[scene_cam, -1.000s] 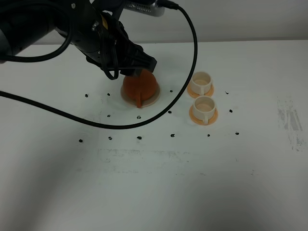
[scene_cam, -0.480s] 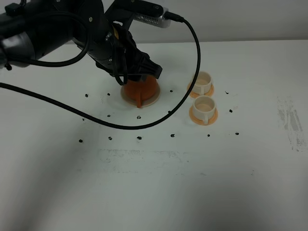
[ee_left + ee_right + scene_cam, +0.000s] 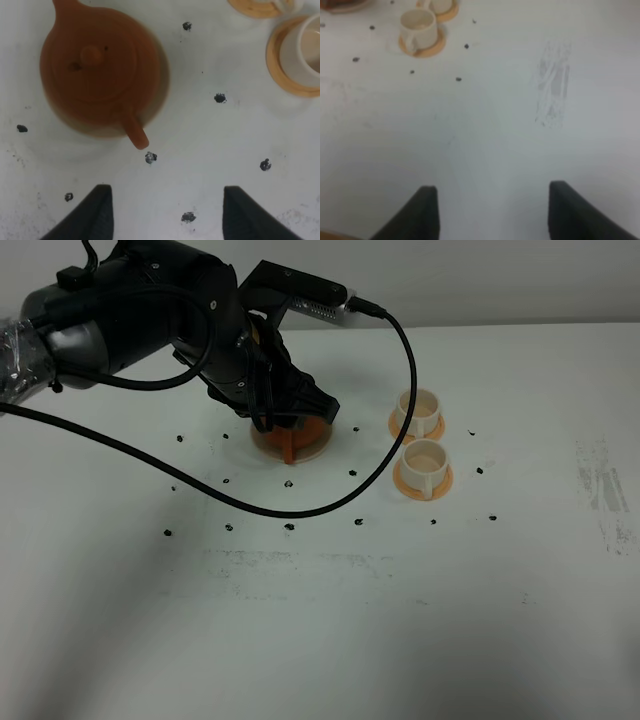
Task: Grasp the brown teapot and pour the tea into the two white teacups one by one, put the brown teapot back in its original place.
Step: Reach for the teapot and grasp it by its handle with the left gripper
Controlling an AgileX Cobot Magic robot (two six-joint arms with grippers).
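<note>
The brown teapot (image 3: 292, 429) stands on its cream saucer (image 3: 262, 443) left of centre, mostly covered by my left arm. My left gripper (image 3: 295, 410) hangs just above it. In the left wrist view the brown teapot (image 3: 100, 70) is cut off at the top edge, lid on, a narrow stub pointing toward my fingers. My left gripper (image 3: 167, 215) is open with only table between its tips, apart from the pot. The two white teacups (image 3: 420, 410) (image 3: 425, 462) sit on orange coasters to the right. My right gripper (image 3: 495, 215) is open above bare table, the teacups (image 3: 419, 22) far from it.
Small black marks (image 3: 290, 527) dot the white table around the saucer and cups. A grey scuffed patch (image 3: 605, 490) lies near the right edge. The left arm's black cable (image 3: 300, 505) loops over the table in front of the teapot.
My left arm has swung right and lower, covering more of the teapot. The teapot and both cups have stayed where they were.
</note>
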